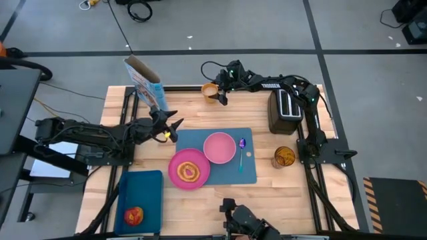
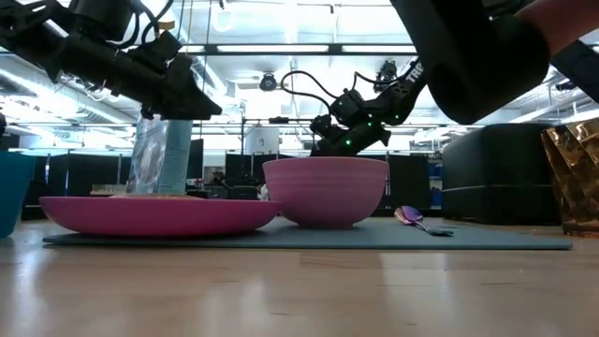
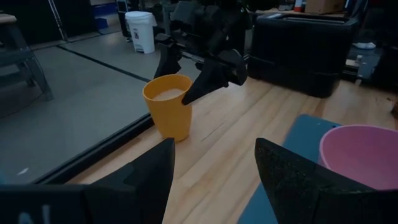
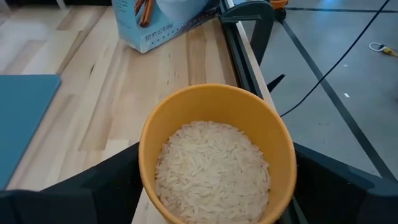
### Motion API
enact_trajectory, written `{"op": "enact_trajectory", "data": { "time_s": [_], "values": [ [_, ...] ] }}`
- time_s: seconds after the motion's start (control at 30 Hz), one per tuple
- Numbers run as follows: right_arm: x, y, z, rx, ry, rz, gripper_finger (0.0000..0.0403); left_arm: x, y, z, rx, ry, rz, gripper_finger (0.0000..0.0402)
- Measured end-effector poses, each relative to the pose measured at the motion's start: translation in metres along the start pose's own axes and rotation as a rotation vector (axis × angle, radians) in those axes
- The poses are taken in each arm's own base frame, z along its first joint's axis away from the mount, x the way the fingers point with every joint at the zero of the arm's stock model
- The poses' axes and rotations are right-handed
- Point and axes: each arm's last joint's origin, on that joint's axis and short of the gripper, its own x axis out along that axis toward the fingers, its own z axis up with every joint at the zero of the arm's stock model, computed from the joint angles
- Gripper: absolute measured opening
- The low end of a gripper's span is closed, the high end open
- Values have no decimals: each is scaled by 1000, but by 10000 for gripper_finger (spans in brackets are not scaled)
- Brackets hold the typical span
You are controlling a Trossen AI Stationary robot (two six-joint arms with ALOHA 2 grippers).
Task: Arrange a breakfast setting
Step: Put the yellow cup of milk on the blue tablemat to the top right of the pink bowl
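Note:
The small orange cup (image 1: pixel 209 92), filled with white grains (image 4: pixel 214 165), stands on the table near its far edge. My right gripper (image 1: pixel 220 95) is around it, coming from the right. My left gripper (image 1: pixel 172 127) hangs open and empty over the blue placemat's (image 1: pixel 250 175) far left corner. On the placemat rest the pink plate (image 1: pixel 179 175) with the bagel, the pink bowl (image 1: pixel 219 147) and the blue-purple spoon (image 1: pixel 241 150). The blue cereal box (image 1: pixel 143 81) stands at the far left. The red apple (image 1: pixel 133 215) lies on the dark-blue tray. My right gripper has the orange cup between its two fingers, one finger on each side of the upper wall just below the rim (image 3: pixel 185 101). The fingers (image 3: pixel 211 78) slant down from the table's right side. The cup stands upright with its base on the table.
The black toaster (image 1: pixel 283 112) stands at the far right, and a golden cup (image 1: pixel 283 157) right of the placemat. The dark-blue tray (image 1: pixel 143 190) lies at the near left. A dark device (image 1: pixel 243 217) sits at the near edge. Bare wood shows between cup and placemat.

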Motion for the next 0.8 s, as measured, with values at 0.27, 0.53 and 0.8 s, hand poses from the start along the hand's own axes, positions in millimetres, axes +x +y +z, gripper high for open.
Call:
{"op": "enact_trajectory", "data": {
  "time_s": [0.27, 0.53, 0.8],
  "values": [
    [0, 3, -1, 27, 13, 25, 350, 0, 0, -1, 16, 7, 1, 231],
    [7, 14, 4, -22, 36, 1, 348, 0, 0, -1, 31, 8, 1, 231],
    [8, 18, 6, -19, 52, 0, 348, 0, 0, 0, 54, 3, 1, 231]
  ]
}}
